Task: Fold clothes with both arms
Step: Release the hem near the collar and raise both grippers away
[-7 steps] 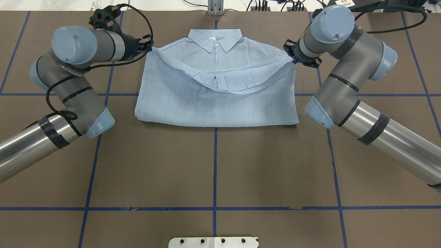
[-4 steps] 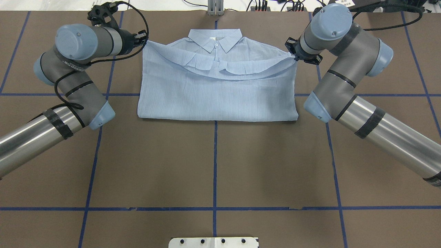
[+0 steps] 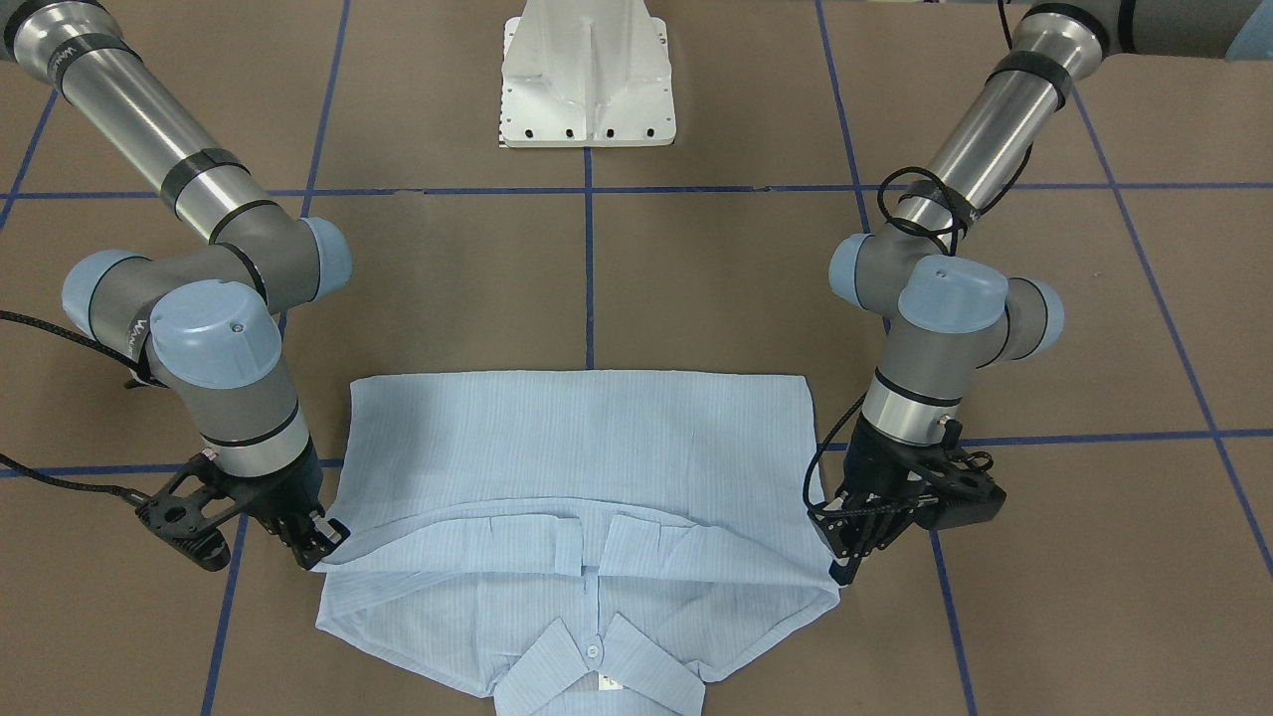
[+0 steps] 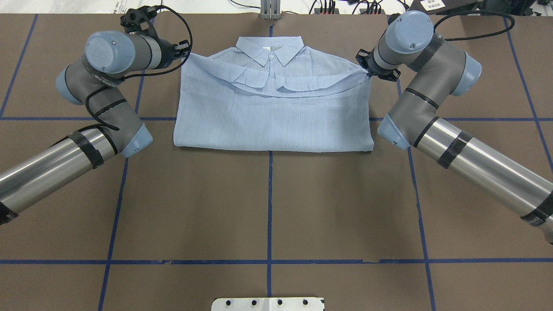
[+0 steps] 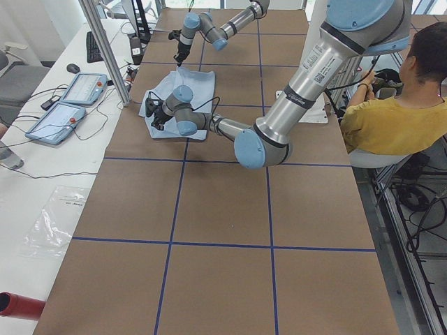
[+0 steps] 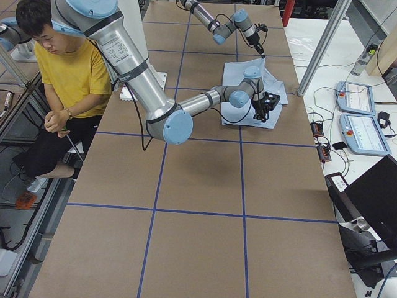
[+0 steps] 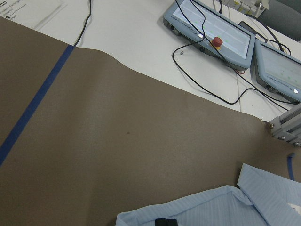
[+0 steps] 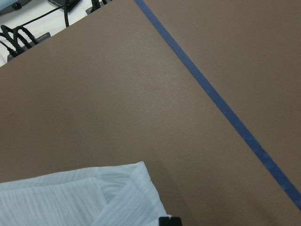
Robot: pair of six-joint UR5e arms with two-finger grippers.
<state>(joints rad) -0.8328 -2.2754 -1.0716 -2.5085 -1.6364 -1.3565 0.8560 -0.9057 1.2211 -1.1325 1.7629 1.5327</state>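
Observation:
The light blue striped shirt (image 4: 272, 125) lies flat on the brown table at the far centre, collar (image 4: 270, 49) pointing away from the robot. Its lower part is folded up, and the hem (image 4: 276, 86) sags in an arc just below the collar. My left gripper (image 4: 186, 52) is shut on the hem corner at the shirt's left shoulder. It also shows in the front-facing view (image 3: 843, 562). My right gripper (image 4: 367, 71) is shut on the opposite hem corner, and also shows in the front-facing view (image 3: 323, 542). Both wrist views show shirt cloth (image 7: 211, 209) (image 8: 70, 197) at the bottom edge.
The white pedestal base (image 3: 587, 80) stands at the near table edge. Two control panels (image 7: 211, 30) and cables lie beyond the far edge, next to an aluminium post (image 4: 270, 11). A seated person in yellow (image 5: 398, 112) is beside the robot. Blue tape lines (image 4: 269, 207) cross the table.
Both grippers carried the hem corners further toward the collar. The sagging hem moved from mid-shirt to just below the collar, and the near fold edge drew slightly away from the robot.

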